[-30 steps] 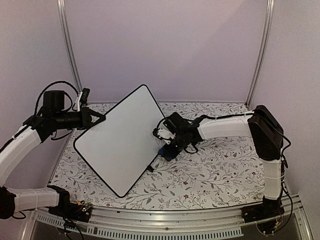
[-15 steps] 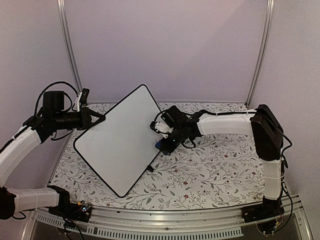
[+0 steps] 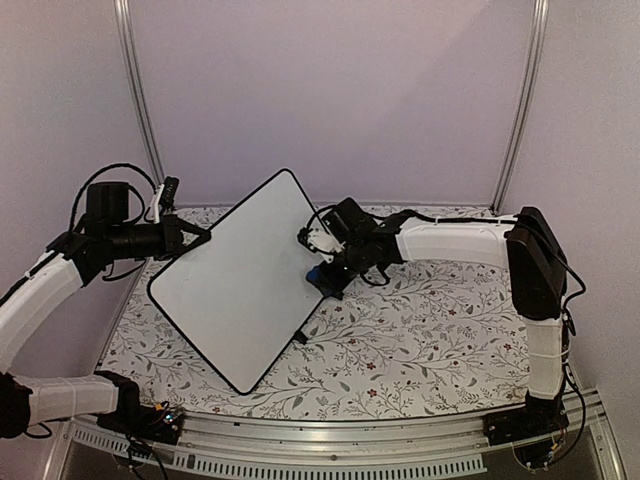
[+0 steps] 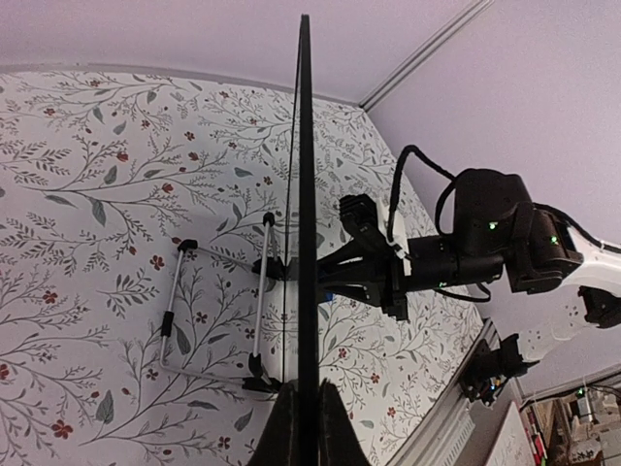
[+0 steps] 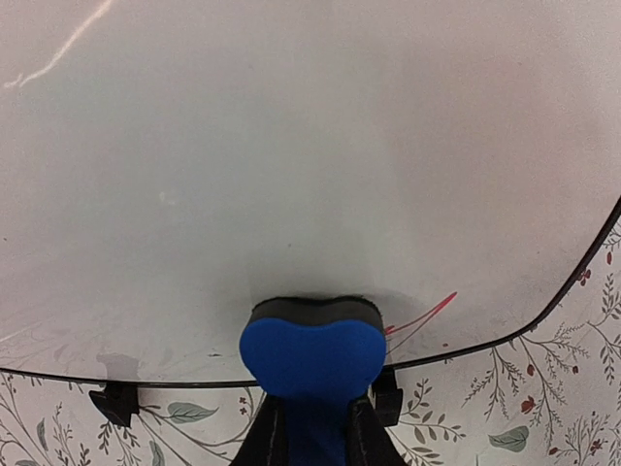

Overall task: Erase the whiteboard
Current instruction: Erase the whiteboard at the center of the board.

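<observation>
The whiteboard (image 3: 240,280) stands tilted on the table, white with a thin black rim. My left gripper (image 3: 203,238) is shut on its upper left edge. In the left wrist view the whiteboard (image 4: 305,175) shows edge-on, clamped by the left gripper (image 4: 307,393). My right gripper (image 3: 327,270) is shut on a blue eraser (image 3: 317,277) that presses on the board's right side. In the right wrist view the eraser (image 5: 312,349), held in the right gripper (image 5: 312,417), lies against the whiteboard (image 5: 291,146) near its lower rim. A thin red marker stroke (image 5: 423,314) shows just right of it.
A floral cloth (image 3: 430,340) covers the table. A wire stand (image 4: 215,306) lies behind the board, and two black feet (image 5: 114,401) sit under its rim. Metal posts (image 3: 520,110) rise at the back corners and a rail (image 3: 330,440) runs along the near edge.
The right arm has carried the eraser up and to the left along the board's right side. The left arm and the board have stayed still.
</observation>
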Available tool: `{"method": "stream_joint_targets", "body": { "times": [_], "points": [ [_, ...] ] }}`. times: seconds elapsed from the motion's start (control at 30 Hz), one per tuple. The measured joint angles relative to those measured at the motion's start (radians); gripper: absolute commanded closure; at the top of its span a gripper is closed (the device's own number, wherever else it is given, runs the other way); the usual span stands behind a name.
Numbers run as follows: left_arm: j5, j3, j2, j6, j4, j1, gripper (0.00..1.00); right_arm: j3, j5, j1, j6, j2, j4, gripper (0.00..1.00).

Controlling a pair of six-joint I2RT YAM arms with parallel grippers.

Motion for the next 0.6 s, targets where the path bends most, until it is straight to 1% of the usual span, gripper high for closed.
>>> {"method": "stream_joint_targets", "body": {
  "times": [0.43, 0.6],
  "points": [
    [0.001, 0.002, 0.013, -0.006, 0.008, 0.001, 1.0, 0.022, -0.034, -0.023, -0.001, 0.0, 0.015, 0.91],
    [0.0, 0.004, 0.013, -0.006, 0.005, 0.001, 1.0, -0.012, -0.06, -0.024, -0.001, 0.0, 0.022, 0.91]
  ]
}}
